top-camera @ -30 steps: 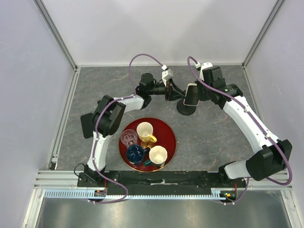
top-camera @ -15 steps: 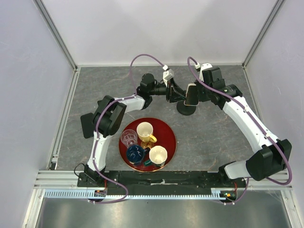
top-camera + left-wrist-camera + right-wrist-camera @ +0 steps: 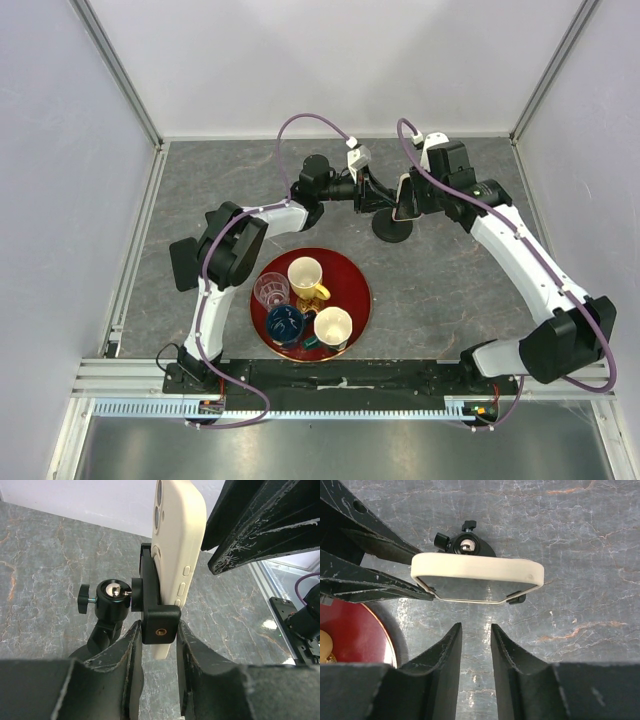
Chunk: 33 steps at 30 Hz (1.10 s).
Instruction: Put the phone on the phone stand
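The jaws of the left gripper [image 3: 159, 645] pinched the clamp of the phone stand [image 3: 152, 610], where the phone [image 3: 177, 545] stood upright; the jaws of the right gripper [image 3: 476, 630], slightly parted and empty, would best pull straight back without nudging it.

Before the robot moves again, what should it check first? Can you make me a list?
1. Is the phone in the phone stand? Ok: the stand's clamp wraps the phone's edge.
2. Is the left end effector steadying the stand? Ok: its fingers press both sides of the clamp.
3. Is the right end effector free of the phone? Ok: nothing sits between its fingers, and the phone is just ahead of them.
4. Is the clamp tight enough to hold alone? Cannot tell.
5. Is the red tray of cups away from both arms? Ok: it lies nearer the bases.
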### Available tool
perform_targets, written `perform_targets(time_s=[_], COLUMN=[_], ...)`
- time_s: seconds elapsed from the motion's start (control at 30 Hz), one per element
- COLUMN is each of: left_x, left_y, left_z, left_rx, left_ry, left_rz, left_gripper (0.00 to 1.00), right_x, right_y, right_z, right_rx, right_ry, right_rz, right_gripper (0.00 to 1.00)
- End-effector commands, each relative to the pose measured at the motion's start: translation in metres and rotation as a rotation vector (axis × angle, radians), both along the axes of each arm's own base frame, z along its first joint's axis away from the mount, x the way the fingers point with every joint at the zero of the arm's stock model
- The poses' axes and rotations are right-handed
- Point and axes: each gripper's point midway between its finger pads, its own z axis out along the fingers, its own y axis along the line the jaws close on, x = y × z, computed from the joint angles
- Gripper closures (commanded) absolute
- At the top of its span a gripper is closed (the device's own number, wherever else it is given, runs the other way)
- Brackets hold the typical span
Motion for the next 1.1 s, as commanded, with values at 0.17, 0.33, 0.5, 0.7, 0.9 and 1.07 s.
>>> perform_targets(time_s=[0.17, 0.33, 0.5, 0.7, 0.9, 1.07], left_x=[0.008, 0.004, 0.001, -0.005, -0.008, -0.005], left_y=[0.002, 0.007, 0.011, 0.014, 0.014, 0.007], left_z=[0.02, 0.025, 0.036, 0.048, 0.052, 0.049], left_rx=[0.019, 0.009, -0.01, -0.051, -0.066, -0.064], left_ry=[-0.046, -0.053, -0.061, -0.05, -0.043, -0.046], left_rz=[0.08, 0.103, 0.118, 0.117, 0.13, 0.148], left_gripper=[0.61, 0.48, 0.43, 0.43, 0.28, 0.31], right_x=[-0.006, -0.007, -0.002, 0.004, 0.009, 0.012], right_y=[-0.017, -0.036, -0.038, -0.038, -0.049, -0.049], right_z=[0.028, 0.022, 0.019, 0.005, -0.002, 0.0], right_rx=[0.087, 0.176, 0.33, 0.545, 0.579, 0.586], right_ry=[-0.162, -0.179, -0.204, -0.241, -0.262, -0.272], right_rz=[-0.131, -0.191, -0.142, -0.108, -0.12, -0.116], right_gripper=[0.54, 0.5, 0.48, 0.78, 0.81, 0.8])
